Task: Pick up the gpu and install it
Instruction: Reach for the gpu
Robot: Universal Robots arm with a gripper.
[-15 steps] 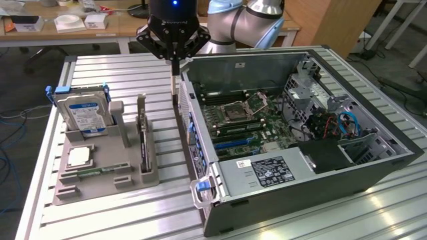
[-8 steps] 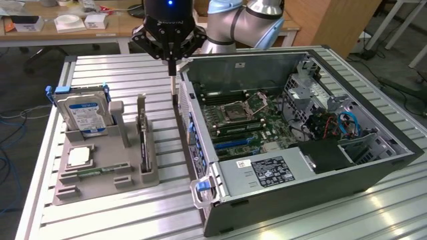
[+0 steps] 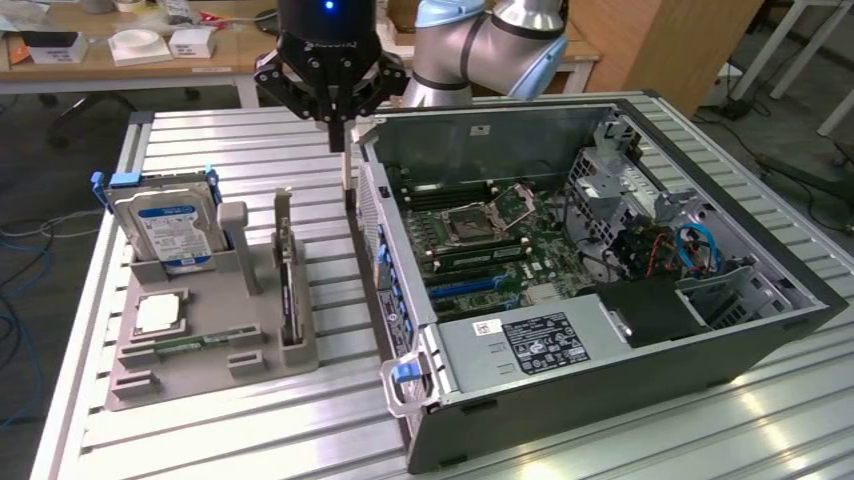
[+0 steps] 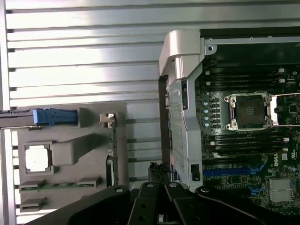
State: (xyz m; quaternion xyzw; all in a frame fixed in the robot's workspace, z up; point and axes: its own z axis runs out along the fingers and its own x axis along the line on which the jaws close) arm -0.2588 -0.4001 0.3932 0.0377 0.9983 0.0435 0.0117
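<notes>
Gpu (image 3: 284, 272): stands on edge in a slot of the grey holder (image 3: 200, 365), lower than the gripper (image 3: 342, 140) and apart from it, untouched. Gripper fingers pressed together, gripping nothing, hanging above the gap between holder and open computer case (image 3: 601, 400). Underneath, a ribbed aluminium table (image 3: 214, 140) of long silver slats. Behind the gripper, a wooden desk (image 3: 94, 72) with white boxes (image 3: 140, 45) (blue cables (image 3: 16, 250) on the floor beside the table). On the holder, farther from the gripper than the gpu, a hard drive (image 3: 167, 225) with blue-and-white label, print too small to read. Inside the case, a black-and-white sticker (image 3: 534, 338), likewise unreadable.
</notes>
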